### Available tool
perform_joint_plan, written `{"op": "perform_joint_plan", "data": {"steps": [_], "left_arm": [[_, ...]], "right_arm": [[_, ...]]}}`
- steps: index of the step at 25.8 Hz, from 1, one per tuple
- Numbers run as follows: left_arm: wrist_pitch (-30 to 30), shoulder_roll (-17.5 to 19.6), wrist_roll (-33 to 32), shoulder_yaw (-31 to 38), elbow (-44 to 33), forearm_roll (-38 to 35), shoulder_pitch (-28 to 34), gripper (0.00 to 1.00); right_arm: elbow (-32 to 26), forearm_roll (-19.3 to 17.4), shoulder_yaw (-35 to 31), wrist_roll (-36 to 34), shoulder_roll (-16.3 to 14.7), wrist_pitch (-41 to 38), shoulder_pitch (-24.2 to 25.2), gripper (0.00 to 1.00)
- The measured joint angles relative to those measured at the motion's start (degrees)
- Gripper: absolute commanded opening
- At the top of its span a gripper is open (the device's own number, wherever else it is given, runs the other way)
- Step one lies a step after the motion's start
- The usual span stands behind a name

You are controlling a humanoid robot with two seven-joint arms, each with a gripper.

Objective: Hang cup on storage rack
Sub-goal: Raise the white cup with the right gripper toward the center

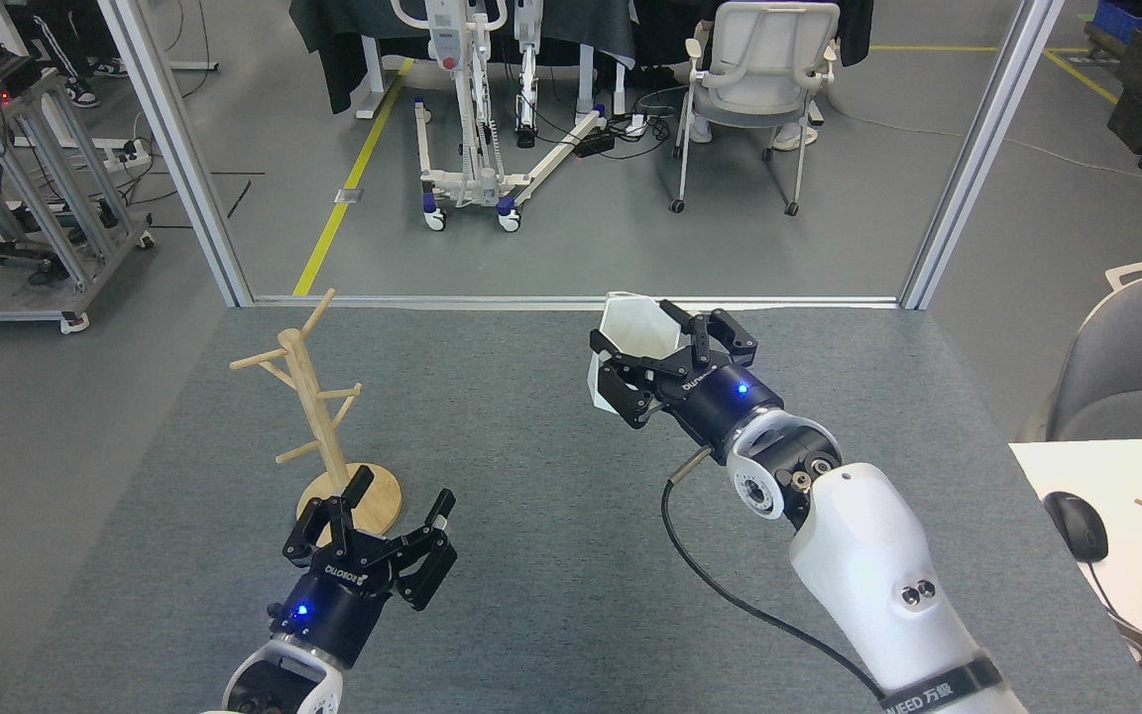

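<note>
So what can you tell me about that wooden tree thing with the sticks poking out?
The light wooden mug rack is a slim post on a round flat base, with several pegs slanting upward. It stands on the grey carpet at the left, leaning a little left in this view. No cup hangs on it. The open black left gripper overlaps the near edge of the base in this view; whether it touches cannot be told.
</note>
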Motion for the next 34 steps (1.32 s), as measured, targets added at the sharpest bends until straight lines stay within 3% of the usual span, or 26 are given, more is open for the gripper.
{"op": "perform_joint_plan", "data": {"steps": [4,9,13,17,22,34], "left_arm": [[1.0,-0.1,-0.4,-0.9,0.2,0.0,-0.2,0.99],[5.5,-0.3,-1.8,-3.7,-0.6,0.1,-0.3,0.99],[11.3,-0.9,-3.2,-6.3,-1.6,1.2,-0.3,0.99],[17.3,-1.9,-3.7,-8.9,-2.3,3.5,-0.1,0.99],[18.8,-2.6,-3.3,-9.9,-3.4,4.0,0.6,0.99],[12.8,-3.4,-3.0,-10.1,-1.9,4.2,0.5,0.99]], "right_arm": [[-1.7,-2.3,1.6,-0.1,-0.9,-4.7,-0.5,0.34],[-2.2,-7.4,1.8,-0.1,-5.9,-16.5,-0.6,0.36],[-1.0,-8.4,-0.3,0.0,-9.9,-26.5,-0.2,0.37],[2.1,-8.5,-3.7,-0.3,-12.0,-31.1,0.3,0.37],[4.7,-8.6,-6.6,-0.5,-12.6,-32.2,0.5,0.39],[6.5,-8.3,-7.0,-0.5,-10.8,-32.5,0.2,0.39]]}}
